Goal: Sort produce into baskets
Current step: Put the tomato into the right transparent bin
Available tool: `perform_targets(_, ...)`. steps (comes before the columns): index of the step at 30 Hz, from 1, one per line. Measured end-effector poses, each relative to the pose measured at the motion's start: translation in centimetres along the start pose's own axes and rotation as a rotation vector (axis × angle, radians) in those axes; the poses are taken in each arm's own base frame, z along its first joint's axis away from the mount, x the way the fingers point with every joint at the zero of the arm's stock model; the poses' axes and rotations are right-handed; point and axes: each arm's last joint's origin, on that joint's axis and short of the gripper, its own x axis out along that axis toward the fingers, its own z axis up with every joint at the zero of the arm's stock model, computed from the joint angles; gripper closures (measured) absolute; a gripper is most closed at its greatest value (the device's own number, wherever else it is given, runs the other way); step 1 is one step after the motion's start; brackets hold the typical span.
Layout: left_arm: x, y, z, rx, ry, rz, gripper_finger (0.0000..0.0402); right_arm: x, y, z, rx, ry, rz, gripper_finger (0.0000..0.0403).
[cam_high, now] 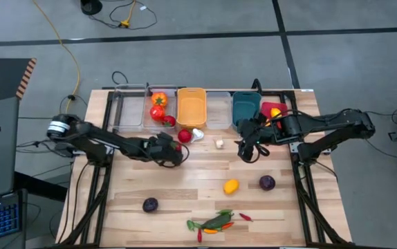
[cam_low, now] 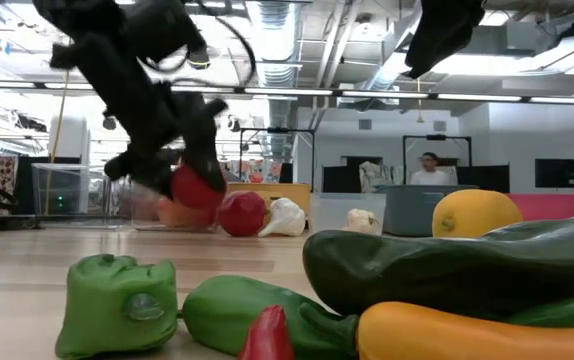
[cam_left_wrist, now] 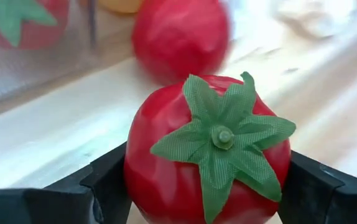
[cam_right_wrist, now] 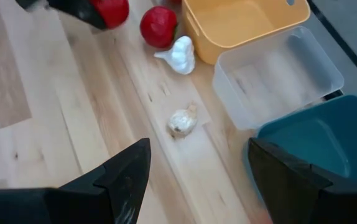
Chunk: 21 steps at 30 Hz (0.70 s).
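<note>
My left gripper (cam_high: 173, 149) is shut on a red tomato (cam_left_wrist: 206, 143) with a green calyx, just in front of the row of baskets (cam_high: 191, 107). A second red tomato (cam_high: 184, 136) lies on the table beside it, with a white garlic (cam_high: 197, 134) next to it and another garlic (cam_right_wrist: 181, 121) farther right. My right gripper (cam_right_wrist: 197, 180) hangs open above the table near the teal basket (cam_high: 245, 111), with nothing between its fingers. One clear basket (cam_high: 158, 107) holds several tomatoes. My left gripper pinches the tomato by its two opposite sides (cam_left_wrist: 138, 168) between its two fingers (cam_left_wrist: 107, 180). The fingers slant down from the table's left. The tomato's calyx (cam_left_wrist: 222, 134) faces the wrist, and in the low view the tomato (cam_low: 195, 188) hangs clear of the table.
On the near half of the table lie a yellow lemon (cam_high: 231, 185), two purple balls (cam_high: 267, 182) (cam_high: 150, 205), and a heap of green pieces and thin chilies (cam_high: 212, 223). The row also has an orange basket (cam_right_wrist: 241, 25), two more clear baskets (cam_high: 218, 111) (cam_high: 128, 111) and a red one (cam_high: 273, 111).
</note>
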Motion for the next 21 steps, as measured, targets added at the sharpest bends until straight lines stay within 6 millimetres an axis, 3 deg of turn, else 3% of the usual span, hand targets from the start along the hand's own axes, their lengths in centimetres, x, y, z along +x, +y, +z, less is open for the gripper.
perform_targets(7,-5.3,0.5,3.2,-0.025,-0.108,-0.16,0.0113,0.1,0.1,0.0,-0.002,0.005,0.003,0.0106)
perform_targets(12,-7.9,2.1,5.9,-0.006,-0.28,-0.153,0.0113,0.1,0.1,0.0,-0.002,0.005,0.003,0.0106)
perform_targets(16,-8.6,3.7,7.8,0.013,-0.373,-0.082,0.0113,0.1,0.1,0.0,-0.002,0.005,0.003,0.0106)
perform_targets(21,-7.9,5.4,9.3,0.166,-0.361,-0.028,0.0113,0.1,0.1,0.0,-0.002,0.003,0.004,0.0106)
